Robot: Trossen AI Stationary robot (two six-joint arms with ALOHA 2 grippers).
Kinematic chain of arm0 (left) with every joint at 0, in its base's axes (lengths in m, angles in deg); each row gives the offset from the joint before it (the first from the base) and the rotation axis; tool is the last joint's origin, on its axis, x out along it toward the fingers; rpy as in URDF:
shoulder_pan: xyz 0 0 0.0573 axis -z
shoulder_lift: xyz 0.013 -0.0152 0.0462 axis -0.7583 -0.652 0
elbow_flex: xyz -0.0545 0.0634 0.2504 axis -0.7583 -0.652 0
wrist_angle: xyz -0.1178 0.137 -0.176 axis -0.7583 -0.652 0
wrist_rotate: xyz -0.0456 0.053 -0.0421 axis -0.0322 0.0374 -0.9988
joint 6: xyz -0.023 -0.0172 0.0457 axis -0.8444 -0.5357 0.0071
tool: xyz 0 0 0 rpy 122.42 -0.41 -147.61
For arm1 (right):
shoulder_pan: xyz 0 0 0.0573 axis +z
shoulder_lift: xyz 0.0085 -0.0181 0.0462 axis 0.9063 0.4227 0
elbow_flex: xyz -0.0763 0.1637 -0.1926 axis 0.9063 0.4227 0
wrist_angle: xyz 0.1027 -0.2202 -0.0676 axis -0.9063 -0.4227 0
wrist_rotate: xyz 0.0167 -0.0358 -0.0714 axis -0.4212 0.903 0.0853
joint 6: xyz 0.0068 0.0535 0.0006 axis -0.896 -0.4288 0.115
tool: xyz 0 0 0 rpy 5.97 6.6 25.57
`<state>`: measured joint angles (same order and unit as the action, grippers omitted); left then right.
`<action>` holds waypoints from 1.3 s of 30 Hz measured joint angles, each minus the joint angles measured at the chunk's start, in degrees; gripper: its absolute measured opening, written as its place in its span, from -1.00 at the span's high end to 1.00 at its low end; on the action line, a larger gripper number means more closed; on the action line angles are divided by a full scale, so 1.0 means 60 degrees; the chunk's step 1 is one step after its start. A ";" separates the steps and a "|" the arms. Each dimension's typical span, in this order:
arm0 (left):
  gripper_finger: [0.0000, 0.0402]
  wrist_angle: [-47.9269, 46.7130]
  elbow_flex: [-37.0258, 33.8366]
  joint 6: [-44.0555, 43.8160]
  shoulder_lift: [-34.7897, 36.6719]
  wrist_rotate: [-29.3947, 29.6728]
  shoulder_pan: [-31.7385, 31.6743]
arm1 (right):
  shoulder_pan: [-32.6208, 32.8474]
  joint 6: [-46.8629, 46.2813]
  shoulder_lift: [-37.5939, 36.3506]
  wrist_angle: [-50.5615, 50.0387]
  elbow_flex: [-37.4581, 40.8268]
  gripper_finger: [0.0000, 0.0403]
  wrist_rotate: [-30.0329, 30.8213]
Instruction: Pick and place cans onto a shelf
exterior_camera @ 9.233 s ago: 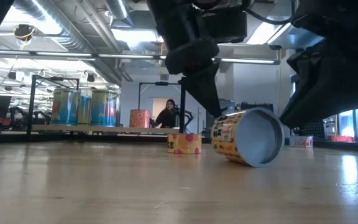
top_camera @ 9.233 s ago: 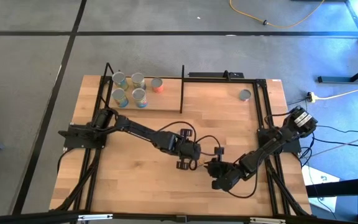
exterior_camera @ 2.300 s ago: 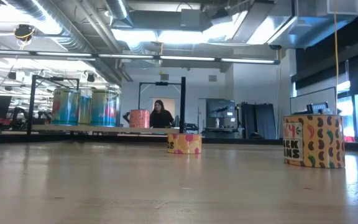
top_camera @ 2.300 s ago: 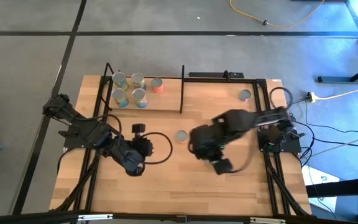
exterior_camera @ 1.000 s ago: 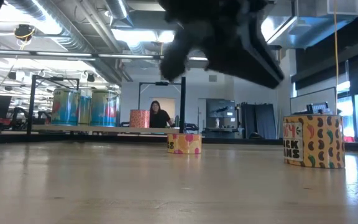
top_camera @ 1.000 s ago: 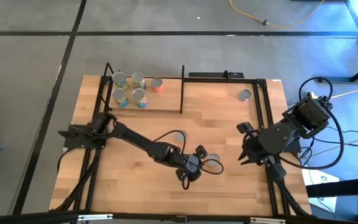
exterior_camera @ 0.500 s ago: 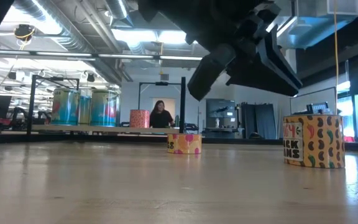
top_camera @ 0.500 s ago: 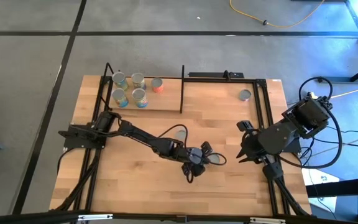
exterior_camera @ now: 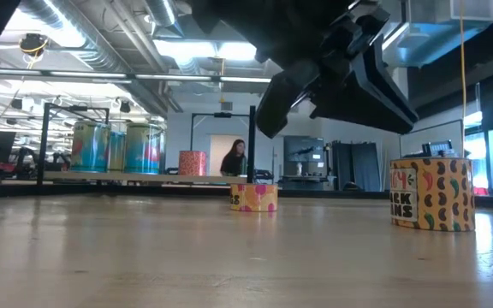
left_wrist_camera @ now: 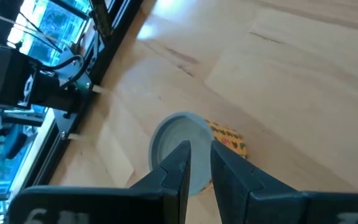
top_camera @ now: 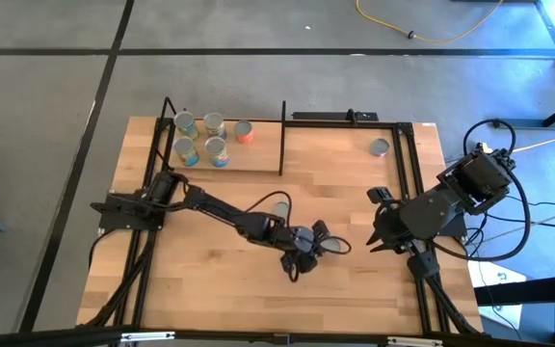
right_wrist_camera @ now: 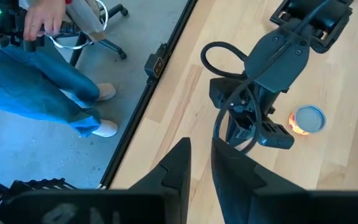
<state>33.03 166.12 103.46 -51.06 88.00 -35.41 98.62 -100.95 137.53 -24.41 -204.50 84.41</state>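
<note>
A can [top_camera: 334,247] with a silver top and a yellow-orange label stands upright on the tabletop, right of the middle. The low view shows this can [exterior_camera: 431,193] clear of the arm above it. My left gripper [top_camera: 320,243] hovers above the can's left side, slanting down. It is open by a narrow gap [left_wrist_camera: 201,152] and touches nothing. A second can [top_camera: 280,205] stands mid-table, and a third [top_camera: 381,146] at the far right. Several cans [top_camera: 213,124] stand on the shelf [top_camera: 258,157] at the far left. My right gripper [right_wrist_camera: 201,149] waits raised at the table's right edge, narrowly open and empty.
Black frame rods [top_camera: 414,173] run along the table's left and right sides, and an upright rod [top_camera: 282,135] ends the shelf. A person's legs [right_wrist_camera: 48,81] stand beside the table in the right wrist view. Another person [exterior_camera: 233,159] shows far back in the room. Bare wood [top_camera: 220,289] lies toward the near edge.
My left gripper has swung a little toward the table's near and right edges, nearer the upright can. It has turned a lot, and is still moving slowly. The can has gone from lying on its side to standing upright.
</note>
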 joint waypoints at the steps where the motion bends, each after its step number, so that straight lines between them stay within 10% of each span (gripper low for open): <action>1: 0.73 -0.0021 0.0000 -0.0014 0.0000 -0.0009 -0.0031 | 0.0000 0.0000 0.0000 0.0000 0.0000 0.67 0.0000; 39: 0.73 0.0072 0.0010 0.0008 -0.0470 -0.0427 -0.0253 | -0.0004 -0.0004 0.0000 -0.0004 0.0000 0.67 -0.0004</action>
<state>33.46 166.18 103.51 -53.88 85.44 -36.93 98.60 -100.97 137.53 -24.44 -204.50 84.39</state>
